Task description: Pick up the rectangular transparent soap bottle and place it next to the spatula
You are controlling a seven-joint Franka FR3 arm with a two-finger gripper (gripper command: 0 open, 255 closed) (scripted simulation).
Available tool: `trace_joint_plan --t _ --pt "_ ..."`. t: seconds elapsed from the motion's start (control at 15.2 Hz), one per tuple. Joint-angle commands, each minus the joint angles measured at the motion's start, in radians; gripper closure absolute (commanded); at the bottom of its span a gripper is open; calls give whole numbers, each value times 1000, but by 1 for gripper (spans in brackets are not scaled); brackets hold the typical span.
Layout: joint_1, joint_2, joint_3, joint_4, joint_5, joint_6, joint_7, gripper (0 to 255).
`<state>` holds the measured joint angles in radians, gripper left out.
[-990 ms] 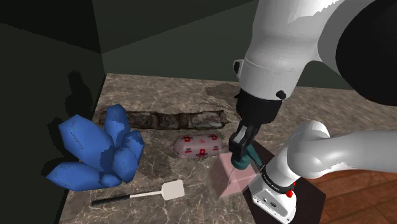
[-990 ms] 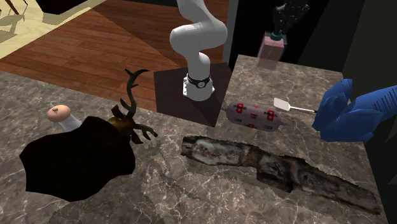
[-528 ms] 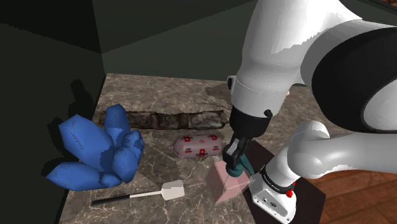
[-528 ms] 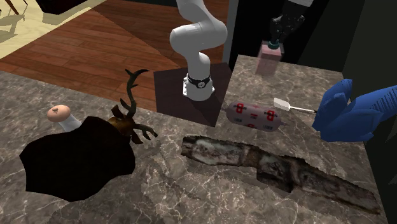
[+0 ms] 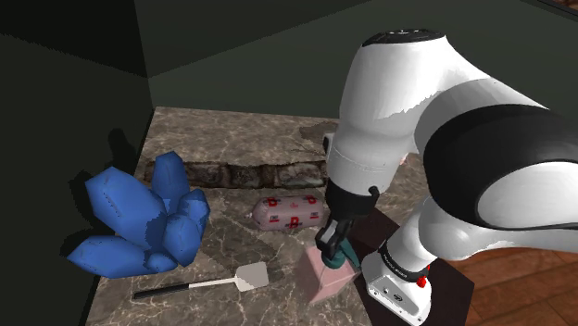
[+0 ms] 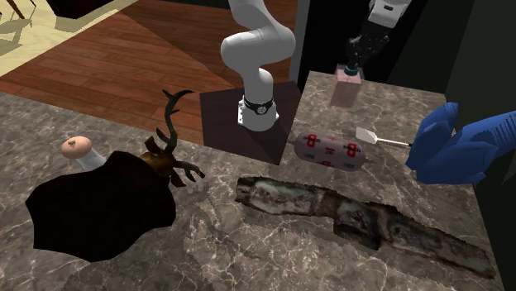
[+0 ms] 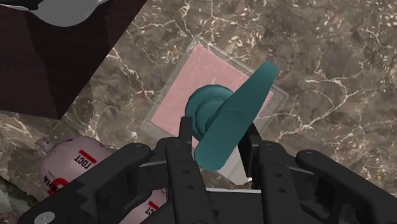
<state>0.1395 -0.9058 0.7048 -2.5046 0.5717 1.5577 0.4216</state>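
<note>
**While the end effector clasps its pump, the soap bottle sits close to the spatula**

Where the marble bench (image 5: pixel 222 248) meets the arm's dark stand (image 6: pixel 222 117), the end effector (image 5: pixel 332 243) reaches down over the soap bottle (image 5: pixel 326 278), its two black fingers closed on either side of the teal pump (image 7: pixel 224 121). From the hand's own camera the end effector (image 7: pixel 219 133) pinches that pump, and below it the bottle (image 7: pixel 191 83) shows as a clear rectangular shell with pink inside. In the shoulder view the bottle leans a little, and I cannot tell whether its base touches the bench. The white-headed spatula (image 5: pixel 248 276) lies just to that view's left of the bottle, near it but apart. From across the bench, the bottle (image 6: pixel 344 89) hangs under the end effector (image 6: pixel 358 59), with the spatula (image 6: pixel 368 135) nearer the camera. A pink pouch with red marks (image 5: pixel 290 212) lies beyond both, and a lumpy blue object (image 5: pixel 139 220) sits at the shoulder view's far left
</note>
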Motion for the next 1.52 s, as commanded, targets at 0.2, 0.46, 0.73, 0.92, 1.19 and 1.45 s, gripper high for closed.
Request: trace_joint_plan --t 0.2,0.46,0.73,0.92,1.19,1.45 --pt "5 4 36 -58 29 64 -10 255" --pt "8 12 68 -100 55 115 -17 255" --pt "9 25 103 -139 82 169 -24 255" --pt "9 25 103 -139 82 169 -24 255" --pt "9 25 103 -139 82 169 -24 255" --pt "9 25 103 -139 82 169 -24 0"
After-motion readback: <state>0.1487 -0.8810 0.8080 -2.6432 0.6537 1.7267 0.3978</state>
